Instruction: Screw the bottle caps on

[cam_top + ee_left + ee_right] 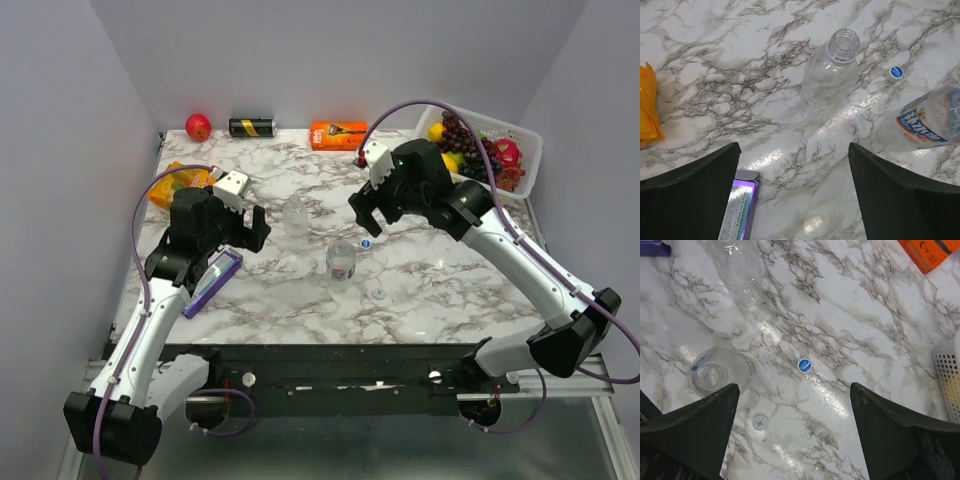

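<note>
Fingers point(700, 430) spread and empty, the right gripper point(793, 386) hovers over the blue cap point(804, 365), whitish cap point(759, 423) nearer one finger.

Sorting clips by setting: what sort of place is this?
Probably a robotics lab test cell, not a home: plain grey walls enclose a marble-patterned table, a left arm and right arm are bolted at its near edge, and a fruit basket sits as a prop.

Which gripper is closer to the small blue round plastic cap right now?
Right. The right gripper hangs open just beyond the small blue round plastic cap, almost above it. The left gripper, also open, sits well to the cap's left, to the left of the unlabelled clear plastic bottle.
</note>
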